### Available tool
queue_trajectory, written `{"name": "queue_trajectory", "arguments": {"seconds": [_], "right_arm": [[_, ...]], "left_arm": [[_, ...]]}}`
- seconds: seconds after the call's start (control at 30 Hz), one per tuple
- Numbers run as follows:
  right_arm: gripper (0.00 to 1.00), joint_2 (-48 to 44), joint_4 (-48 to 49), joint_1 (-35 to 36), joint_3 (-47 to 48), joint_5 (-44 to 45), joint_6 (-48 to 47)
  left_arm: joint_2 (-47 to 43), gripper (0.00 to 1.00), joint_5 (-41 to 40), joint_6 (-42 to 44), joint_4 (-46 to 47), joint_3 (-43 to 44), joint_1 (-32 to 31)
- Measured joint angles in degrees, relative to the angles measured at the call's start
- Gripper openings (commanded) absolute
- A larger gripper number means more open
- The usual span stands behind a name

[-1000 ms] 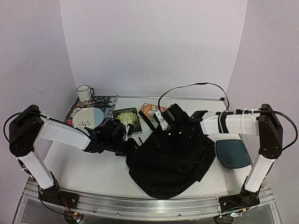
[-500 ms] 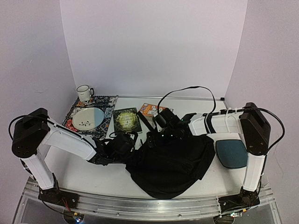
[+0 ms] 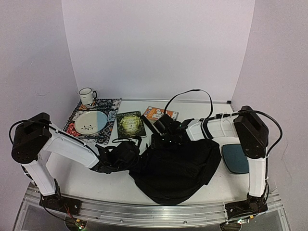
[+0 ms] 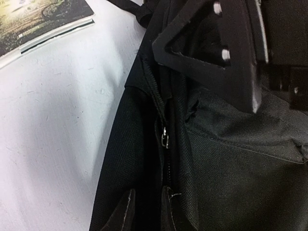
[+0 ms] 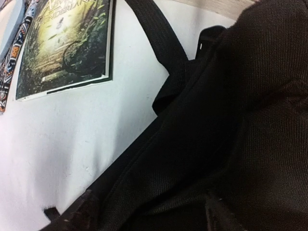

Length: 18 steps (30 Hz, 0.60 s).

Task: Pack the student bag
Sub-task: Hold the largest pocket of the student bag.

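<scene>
The student bag (image 3: 175, 166), a large black fabric backpack, lies slumped in the middle of the table, its straps (image 3: 150, 126) trailing toward the books. My left gripper (image 3: 134, 156) is at the bag's left edge. In the left wrist view its fingertips (image 4: 169, 208) are nearly together, pinching a fold of black fabric just below a silver zipper pull (image 4: 165, 137). My right gripper (image 3: 162, 139) hovers over the bag's upper left edge. Its fingers (image 5: 81, 212) stand wide apart, straddling the bag's cloth (image 5: 226, 120) without clamping it.
A green book (image 3: 130, 124) and an orange book (image 3: 159, 113) lie behind the bag. At the back left are a plate (image 3: 90, 121) on a patterned mat (image 3: 109, 107) and a mug (image 3: 87, 96). A dark-teal pad (image 3: 238, 158) lies right of the bag.
The right arm folded and carried its gripper leftward to the bag's upper left edge. The left gripper moved nearer and rightward, staying at the bag's left edge.
</scene>
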Motion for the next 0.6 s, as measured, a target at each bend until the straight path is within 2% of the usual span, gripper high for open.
{"name": "queue_trajectory", "arguments": {"seconds": [0.1, 0.17, 0.27, 0.33, 0.6], "right_arm": [[0.36, 0.2, 1.1, 0.1, 0.0, -0.1, 1.1], [0.17, 0.2, 3.0, 0.3, -0.6, -0.6, 1.1], [0.03, -0.5, 7.3, 0.5, -3.0, -1.5, 1.4], [0.00, -1.5, 9.4, 0.4, -5.1, -1.8, 1.0], [0.00, -4.9, 16.2, 0.0, -11.2, -2.9, 0.6]], "left_arm": [[-0.5, 0.17, -0.7, 0.5, 0.4, -0.4, -0.1], [-1.4, 0.18, -1.5, 0.6, 0.5, -1.0, -0.2], [-3.3, 0.25, -2.2, 0.4, 0.4, -1.9, -0.2], [-4.4, 0.29, -2.1, 0.1, 0.3, -2.2, 0.3], [-5.5, 0.38, 2.4, -1.1, 0.3, -1.4, 6.0]]}}
